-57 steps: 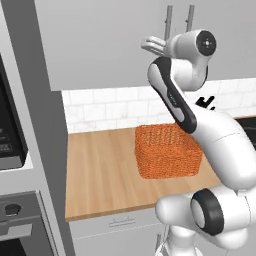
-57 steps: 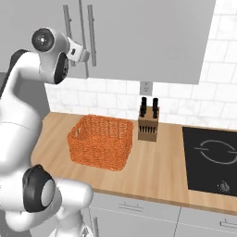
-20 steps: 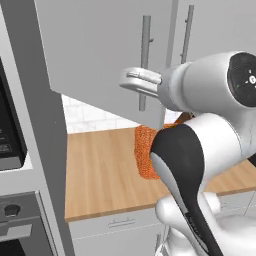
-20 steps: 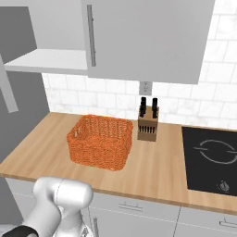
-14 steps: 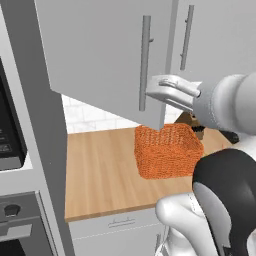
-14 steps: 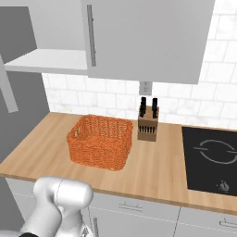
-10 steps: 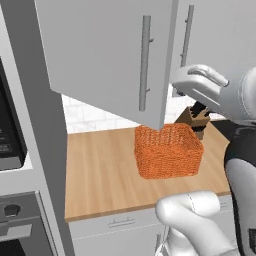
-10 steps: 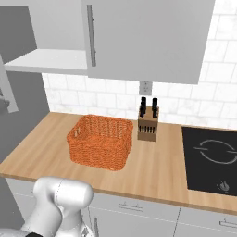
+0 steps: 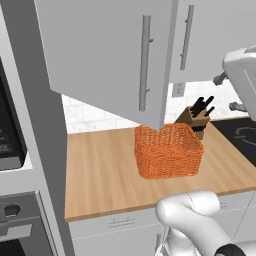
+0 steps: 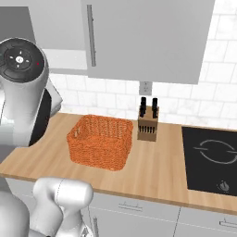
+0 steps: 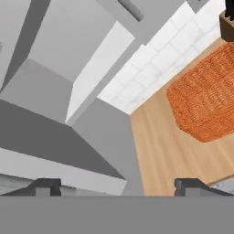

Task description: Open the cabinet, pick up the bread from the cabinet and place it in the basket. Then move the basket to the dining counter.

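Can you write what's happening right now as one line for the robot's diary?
cabinet door: swung open | end effector: open, holding nothing | basket: on the counter, bread not in it | knife block: behind basket

basket (image 9: pixel 169 150) on counter (image 9: pixel 100 170), knife block (image 9: pixel 196 117) behind it, cabinet (image 9: pixel 115 55) above

Grey cabinet (image 9: pixel 105 55) door swung open at 12 o'clock above the upright orange basket (image 9: pixel 169 150) on wood.
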{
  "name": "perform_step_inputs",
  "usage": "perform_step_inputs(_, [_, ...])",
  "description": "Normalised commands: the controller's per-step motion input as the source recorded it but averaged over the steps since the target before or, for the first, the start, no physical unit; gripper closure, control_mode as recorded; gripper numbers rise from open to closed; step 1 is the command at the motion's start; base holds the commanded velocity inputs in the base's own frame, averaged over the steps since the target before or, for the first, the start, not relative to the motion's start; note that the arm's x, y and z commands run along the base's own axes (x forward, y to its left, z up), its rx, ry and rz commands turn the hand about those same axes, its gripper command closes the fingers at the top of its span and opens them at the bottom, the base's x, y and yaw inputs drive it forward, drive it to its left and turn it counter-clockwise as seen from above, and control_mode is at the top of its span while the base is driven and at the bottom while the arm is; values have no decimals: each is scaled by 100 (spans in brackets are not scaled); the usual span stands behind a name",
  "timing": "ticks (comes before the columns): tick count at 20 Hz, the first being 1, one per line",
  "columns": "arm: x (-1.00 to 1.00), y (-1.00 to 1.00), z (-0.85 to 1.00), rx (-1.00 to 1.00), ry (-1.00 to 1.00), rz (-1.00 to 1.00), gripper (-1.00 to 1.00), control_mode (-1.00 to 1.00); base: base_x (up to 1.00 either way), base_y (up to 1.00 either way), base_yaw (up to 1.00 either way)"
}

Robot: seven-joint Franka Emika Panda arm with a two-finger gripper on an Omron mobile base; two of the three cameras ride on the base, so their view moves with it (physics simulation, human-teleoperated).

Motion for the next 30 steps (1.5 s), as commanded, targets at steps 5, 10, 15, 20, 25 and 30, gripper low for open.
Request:
perform_step_inputs(5, [100,29,-5,29,20,4,-100,-100,0,0,0])
perform_step_inputs(10, [94,62,1,16,33,1,-100,-100,0,0,0])
perform_step_inputs(15, [72,24,6,13,22,5,-100,-100,0,0,0])
perform_step_inputs(20, [12,28,6,21,12,14,-100,-100,0,0,0])
perform_step_inputs(25, [0,95,0,16,1,12,-100,-100,0,0,0])
perform_step_inputs(30, [-22,74,0,15,0,9,-100,-100,0,0,0])
